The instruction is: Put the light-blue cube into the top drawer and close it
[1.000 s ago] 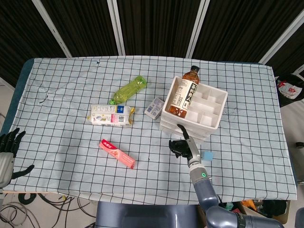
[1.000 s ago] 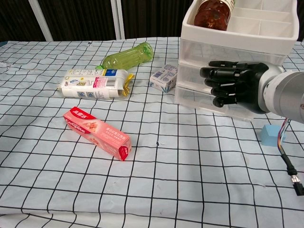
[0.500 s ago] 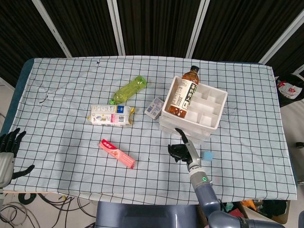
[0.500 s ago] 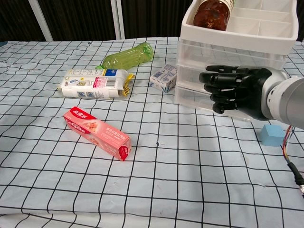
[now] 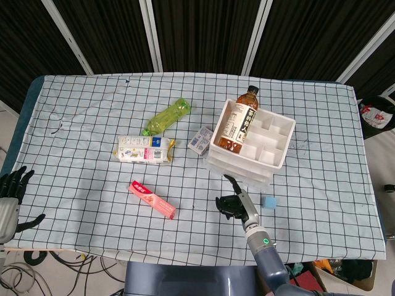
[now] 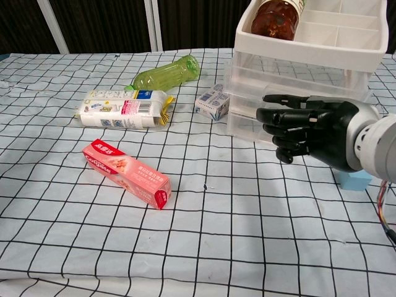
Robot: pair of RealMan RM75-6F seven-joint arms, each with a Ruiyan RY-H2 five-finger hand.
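Note:
The light-blue cube [image 5: 269, 201] lies on the checked cloth right of my right hand [image 5: 231, 205]; in the chest view the cube [image 6: 354, 180] is half hidden behind that hand [image 6: 306, 127]. The white drawer unit [image 5: 213, 161] carries a divided tray [image 6: 309, 51]. Its top drawer [image 6: 291, 74] sticks out a little toward me. My right hand has its fingers curled in front of it, and its upper finger reaches the drawer front [image 5: 237, 174]. My left hand [image 5: 10, 196] rests off the table's front-left corner with its fingers spread and holds nothing.
A brown tea bottle [image 5: 239, 126] lies in the tray. A small carton [image 5: 200, 140] sits just left of the unit. Further left are a green bottle [image 5: 166, 116], a white packet [image 5: 145, 149] and a pink box [image 5: 152, 200].
My right hand has drawn back toward me from the unit, and the top drawer has slid out with it. The cube and my left hand have not moved.

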